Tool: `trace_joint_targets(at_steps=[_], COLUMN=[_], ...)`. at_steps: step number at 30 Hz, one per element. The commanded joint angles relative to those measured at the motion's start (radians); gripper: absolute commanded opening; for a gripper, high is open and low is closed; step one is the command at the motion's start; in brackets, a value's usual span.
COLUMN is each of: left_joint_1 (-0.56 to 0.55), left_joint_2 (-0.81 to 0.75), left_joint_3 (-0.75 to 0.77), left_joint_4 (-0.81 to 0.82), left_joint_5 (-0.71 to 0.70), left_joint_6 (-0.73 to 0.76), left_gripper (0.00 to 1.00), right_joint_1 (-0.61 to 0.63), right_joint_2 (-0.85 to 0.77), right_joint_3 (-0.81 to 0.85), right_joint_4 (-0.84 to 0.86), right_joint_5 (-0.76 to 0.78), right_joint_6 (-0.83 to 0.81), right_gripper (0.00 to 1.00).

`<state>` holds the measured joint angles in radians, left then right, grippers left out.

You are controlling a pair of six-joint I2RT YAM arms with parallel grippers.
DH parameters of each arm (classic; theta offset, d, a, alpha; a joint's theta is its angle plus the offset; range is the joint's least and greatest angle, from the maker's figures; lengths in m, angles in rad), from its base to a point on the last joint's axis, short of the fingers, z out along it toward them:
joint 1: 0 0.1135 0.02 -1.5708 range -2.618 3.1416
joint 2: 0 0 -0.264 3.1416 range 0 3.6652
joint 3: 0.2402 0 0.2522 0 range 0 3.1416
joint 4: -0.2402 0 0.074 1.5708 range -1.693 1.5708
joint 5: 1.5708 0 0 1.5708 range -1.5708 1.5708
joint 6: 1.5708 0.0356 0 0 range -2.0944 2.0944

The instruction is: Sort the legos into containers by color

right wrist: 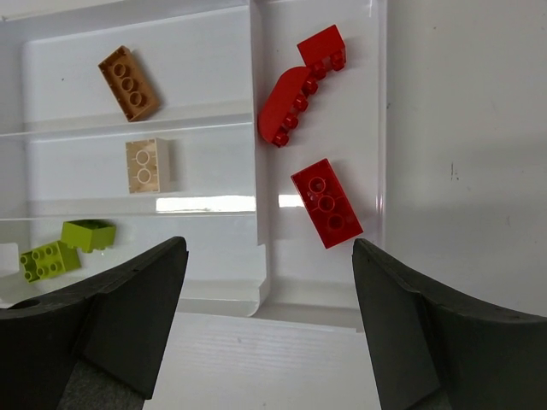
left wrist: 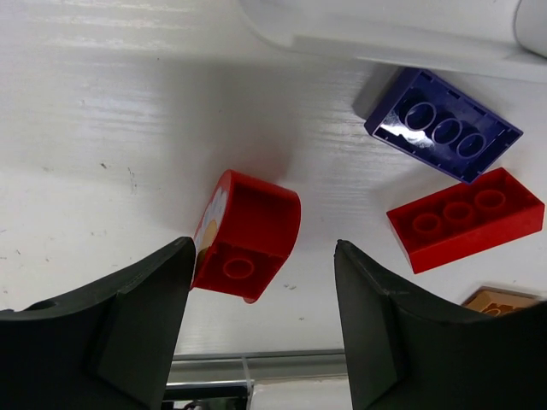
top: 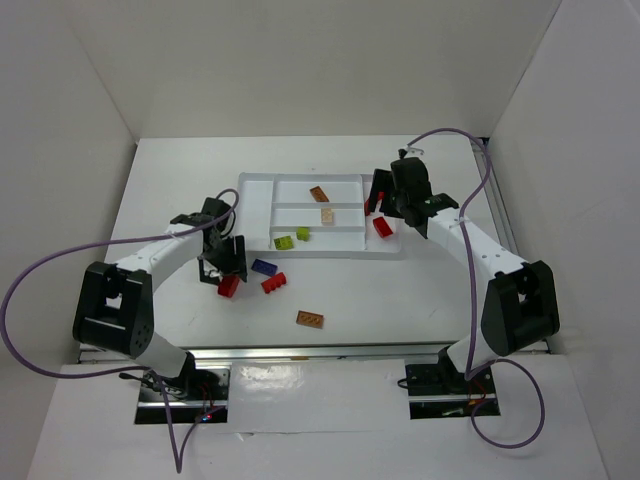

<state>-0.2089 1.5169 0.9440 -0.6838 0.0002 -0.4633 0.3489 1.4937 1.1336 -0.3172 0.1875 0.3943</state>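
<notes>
Left wrist view — left pincer (left wrist: 263, 252) wide open around red lego (left wrist: 252, 224), right pincer (right wrist: 267, 249) open, empty.

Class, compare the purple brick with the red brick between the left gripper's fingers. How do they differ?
The purple brick is a long rectangle; the red brick is shorter, with a rounded end. Purple lies by the tray, red between the fingers of the left gripper. Both rest on the table.

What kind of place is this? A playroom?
Probably a robot test booth, not a playroom: white walls box in a table, a left arm and right arm trailing purple cables are bolted on, and toy bricks lie beside a sorting tray.
</notes>
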Motion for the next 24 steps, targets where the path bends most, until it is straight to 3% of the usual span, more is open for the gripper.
trace_joint_targets(at_steps=[1,7,12,16,17,19,24], left_joint_1=[-0.004,-0.004,-0.004,-0.004,-0.004,-0.015,-0.134], left_joint_2=[-0.001,0.008,0.017,-0.029,-0.052,-0.121,-0.161], left_joint_3=[-0.002,-0.033,-0.042,-0.033,-0.021,0.024,0.176], left_joint_4=[-0.039,-0.030,-0.019,-0.019,-0.019,-0.042,-0.068], left_joint_5=[-0.009,-0.016,-0.039,-0.063,-0.063,-0.062,0.000], left_joint_6=[-0.044,-0.098,-0.121,-0.141,-0.141,-0.121,-0.120], left_gripper=[0.77,0.74,0.64,0.43,0.28,0.20,0.16], right_joint_1=[-0.004,-0.004,-0.013,-0.013,-0.013,-0.013,-0.045], right_joint_2=[-0.038,-0.038,-0.038,-0.047,-0.047,-0.059,-0.093], right_joint_3=[0.034,0.034,0.034,0.034,0.034,0.025,0.015], right_joint_4=[-0.002,-0.002,-0.002,-0.002,-0.002,-0.002,-0.011], right_joint_5=[-0.011,-0.011,-0.011,-0.002,-0.002,-0.002,0.016], right_joint_6=[-0.015,-0.025,-0.025,-0.025,-0.025,-0.025,-0.025], right_gripper=[0.85,0.85,0.85,0.85,0.85,0.85,0.85])
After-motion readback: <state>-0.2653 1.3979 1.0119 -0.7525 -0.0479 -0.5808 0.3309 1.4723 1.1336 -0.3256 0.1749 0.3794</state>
